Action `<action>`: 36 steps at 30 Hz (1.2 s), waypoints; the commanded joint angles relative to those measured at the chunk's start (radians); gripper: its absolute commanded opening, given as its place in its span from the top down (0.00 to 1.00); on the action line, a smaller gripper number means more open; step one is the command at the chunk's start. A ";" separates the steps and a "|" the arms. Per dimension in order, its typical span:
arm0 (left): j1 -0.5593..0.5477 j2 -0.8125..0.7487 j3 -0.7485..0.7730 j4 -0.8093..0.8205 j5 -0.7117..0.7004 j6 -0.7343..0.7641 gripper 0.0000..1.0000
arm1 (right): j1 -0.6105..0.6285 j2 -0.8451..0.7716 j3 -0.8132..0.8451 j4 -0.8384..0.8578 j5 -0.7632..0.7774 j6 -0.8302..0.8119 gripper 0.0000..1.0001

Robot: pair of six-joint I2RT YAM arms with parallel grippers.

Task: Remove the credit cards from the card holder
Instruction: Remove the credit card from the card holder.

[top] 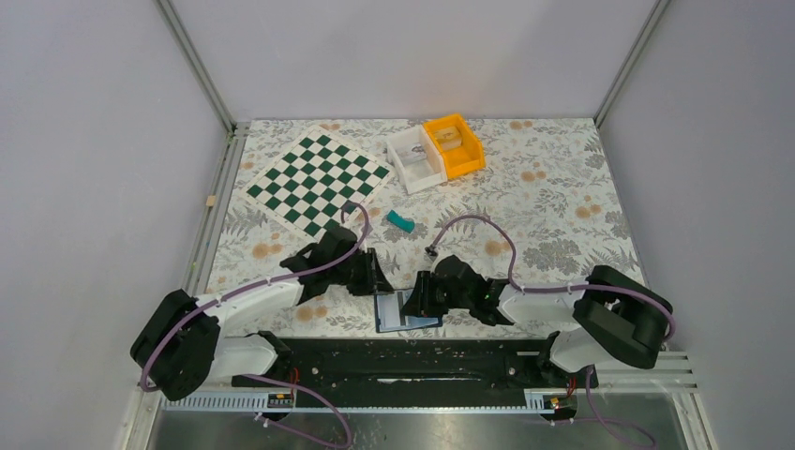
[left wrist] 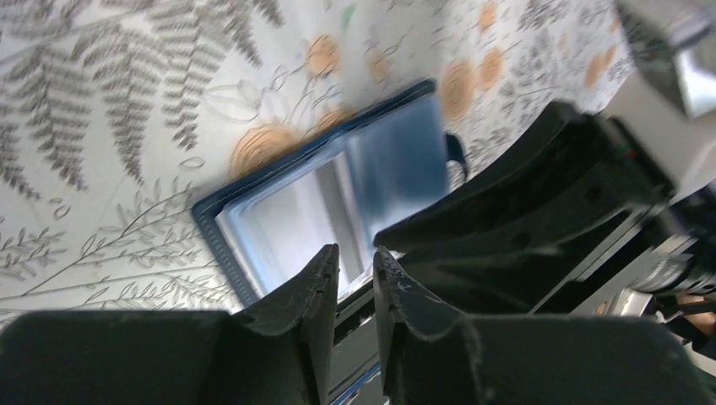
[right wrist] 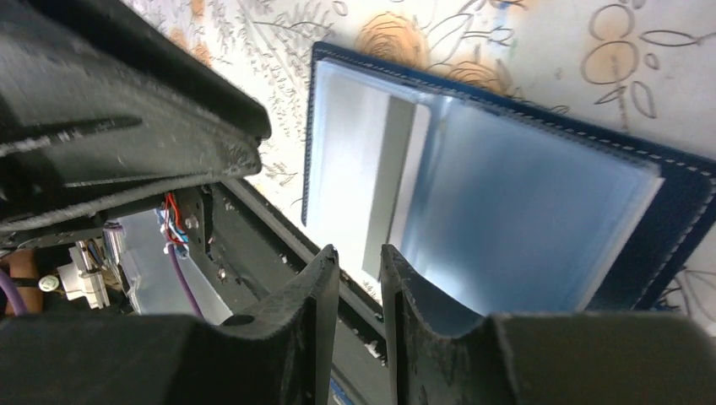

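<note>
The card holder lies open and flat at the table's near edge, navy rim showing. Its left half is whitish. A pale blue sheet covers the right half; I cannot tell credit cards from inner panels. My left gripper hovers over the holder's upper left part. My right gripper is over its right part. Each gripper's jaws stand a narrow gap apart, with nothing between them. The two grippers nearly meet over the holder.
A green-and-white chessboard lies at the back left. A white bin and an orange bin stand at the back centre. A small teal block lies mid-table. The black base rail runs just below the holder.
</note>
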 commanded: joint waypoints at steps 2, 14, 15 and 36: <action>0.002 -0.029 -0.084 0.022 -0.001 0.014 0.78 | -0.043 0.054 -0.038 0.155 -0.068 0.027 0.68; 0.002 0.055 -0.150 0.110 0.001 0.030 0.82 | -0.071 0.123 -0.065 0.223 -0.103 0.030 0.67; 0.002 0.061 -0.150 0.113 0.001 0.032 0.82 | -0.072 0.124 -0.068 0.230 -0.104 0.031 0.67; 0.002 0.126 -0.134 0.070 -0.031 0.060 0.88 | -0.127 0.184 -0.137 0.452 -0.191 0.085 0.99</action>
